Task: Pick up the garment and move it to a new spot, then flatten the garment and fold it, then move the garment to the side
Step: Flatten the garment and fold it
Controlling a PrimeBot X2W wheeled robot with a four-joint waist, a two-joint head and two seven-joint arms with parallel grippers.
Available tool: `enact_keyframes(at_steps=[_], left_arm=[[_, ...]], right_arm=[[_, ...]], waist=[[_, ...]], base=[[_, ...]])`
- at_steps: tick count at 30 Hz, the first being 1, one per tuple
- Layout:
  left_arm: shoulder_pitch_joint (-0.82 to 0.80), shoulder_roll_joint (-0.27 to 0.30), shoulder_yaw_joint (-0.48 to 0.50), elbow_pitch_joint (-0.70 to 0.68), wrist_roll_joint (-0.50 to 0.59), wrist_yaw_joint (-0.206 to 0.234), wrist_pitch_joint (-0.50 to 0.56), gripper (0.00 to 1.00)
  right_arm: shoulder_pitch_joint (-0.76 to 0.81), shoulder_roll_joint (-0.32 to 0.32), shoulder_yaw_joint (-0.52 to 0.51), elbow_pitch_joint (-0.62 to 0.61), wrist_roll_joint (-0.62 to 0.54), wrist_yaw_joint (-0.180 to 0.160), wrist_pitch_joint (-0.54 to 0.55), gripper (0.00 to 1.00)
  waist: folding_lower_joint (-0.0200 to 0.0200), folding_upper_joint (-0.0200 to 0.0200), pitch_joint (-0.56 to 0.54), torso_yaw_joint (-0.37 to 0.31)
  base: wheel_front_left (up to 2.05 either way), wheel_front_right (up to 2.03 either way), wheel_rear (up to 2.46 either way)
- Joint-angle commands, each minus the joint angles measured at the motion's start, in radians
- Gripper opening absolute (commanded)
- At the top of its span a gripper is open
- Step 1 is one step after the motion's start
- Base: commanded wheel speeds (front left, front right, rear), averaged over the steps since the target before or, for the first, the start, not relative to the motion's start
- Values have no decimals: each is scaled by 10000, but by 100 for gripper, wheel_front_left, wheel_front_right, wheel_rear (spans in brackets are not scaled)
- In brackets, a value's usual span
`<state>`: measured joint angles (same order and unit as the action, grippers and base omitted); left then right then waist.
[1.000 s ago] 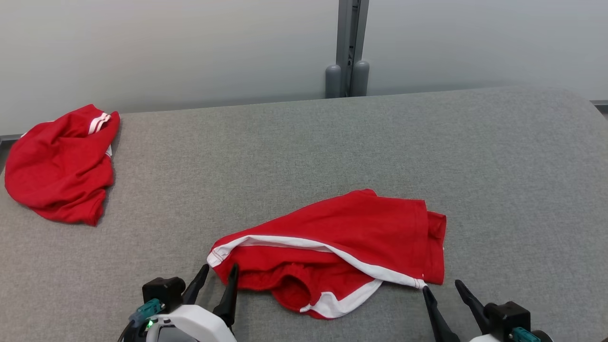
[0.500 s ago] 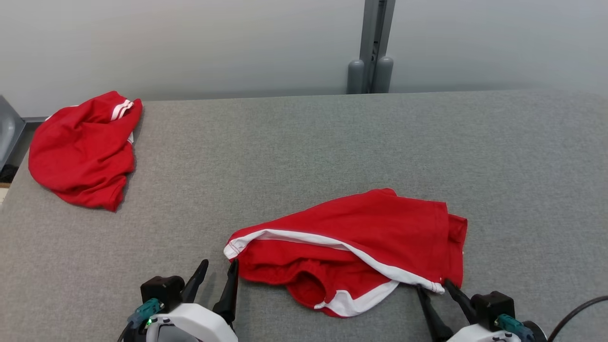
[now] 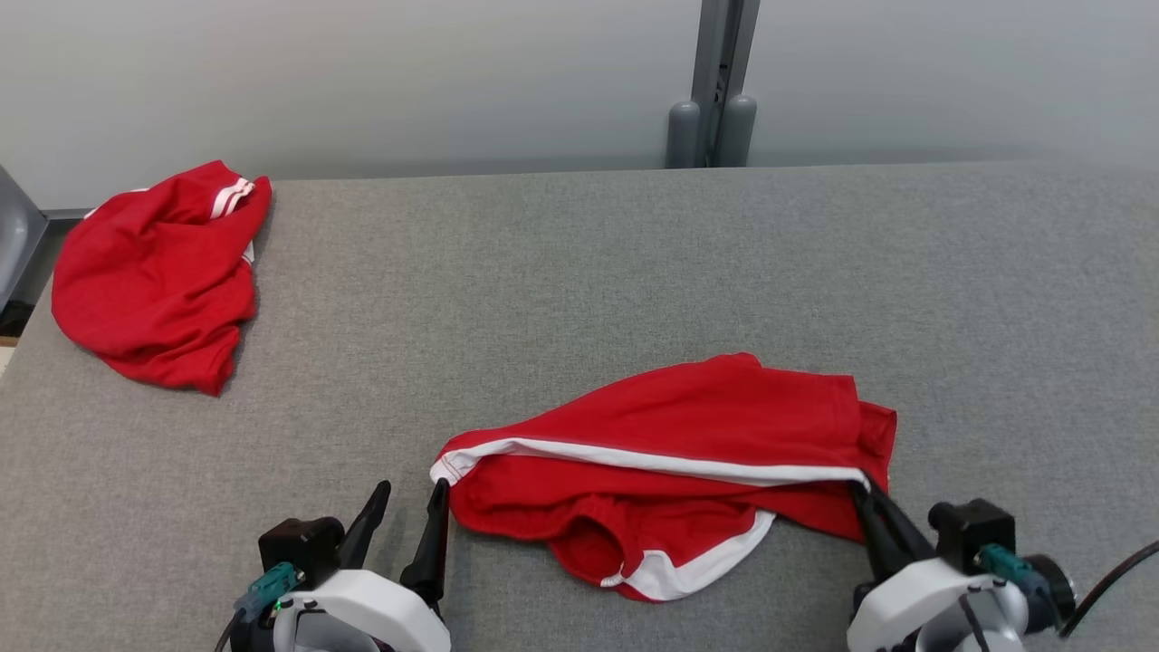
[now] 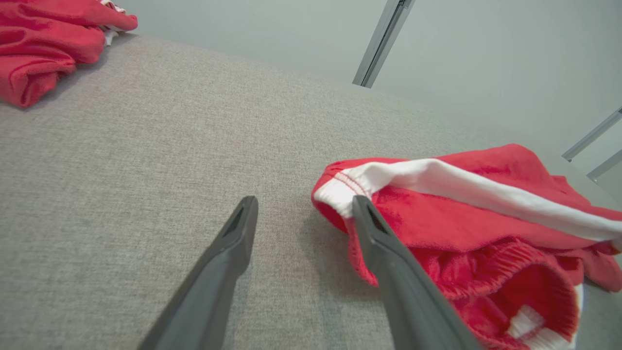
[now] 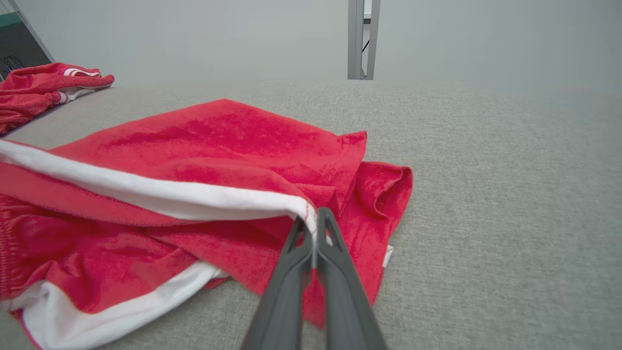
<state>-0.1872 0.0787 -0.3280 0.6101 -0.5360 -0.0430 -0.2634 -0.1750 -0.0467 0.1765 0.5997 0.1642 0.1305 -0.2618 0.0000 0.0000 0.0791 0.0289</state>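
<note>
Grey table (image 3: 634, 272) carries two red garments: near garment (image 3: 688, 426), and far garment (image 3: 154, 272) at left. Right gripper (image 3: 860, 489) is clamped on the near garment's hem; left gripper (image 3: 412, 486) gapes beside it.

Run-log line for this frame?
right gripper: shut on red shorts corner | left gripper: open, by opposite corner | second red garment: far left

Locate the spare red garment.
Head view: the spare garment lies bunched at the far left corner of the table, well left of the nearer garment.
</note>
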Motion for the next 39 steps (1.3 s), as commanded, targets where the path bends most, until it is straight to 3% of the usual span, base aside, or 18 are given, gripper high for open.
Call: enact_keyframes(at_steps=[1,11,25,26,28,39], left_arm=[[44,21,80,-60,112,-29,-17,100],[-111,-115,174,-286,339,-174,-18,100],[1,-203,350,-431,524,-243,-18,100],[4,-207,350,-420,536,-252,-18,100],[5,-210,358,-389,537,-254,-18,100],[157,-243,487,-473,634,-302,-17,100]], right_arm=[[-208,-72,-169,-89,-179,3,-50,0],[-982,-233,-1627,365,-1739,3,-50,0],[-444,-253,-2113,1056,-1978,3,-50,2],[-465,-248,-2156,1080,-2003,3,-50,27],[-505,-218,-2225,1111,-2039,3,-50,100],[-140,-99,-2511,682,-1920,3,-51,100]], waist=[[0,0,41,-20],[0,0,246,96],[0,0,317,-44],[0,0,316,-67],[0,0,301,-100],[0,0,91,-198]], base=[[0,0,0],[0,0,0],[0,0,0],[0,0,0],[0,0,0],[0,0,0]])
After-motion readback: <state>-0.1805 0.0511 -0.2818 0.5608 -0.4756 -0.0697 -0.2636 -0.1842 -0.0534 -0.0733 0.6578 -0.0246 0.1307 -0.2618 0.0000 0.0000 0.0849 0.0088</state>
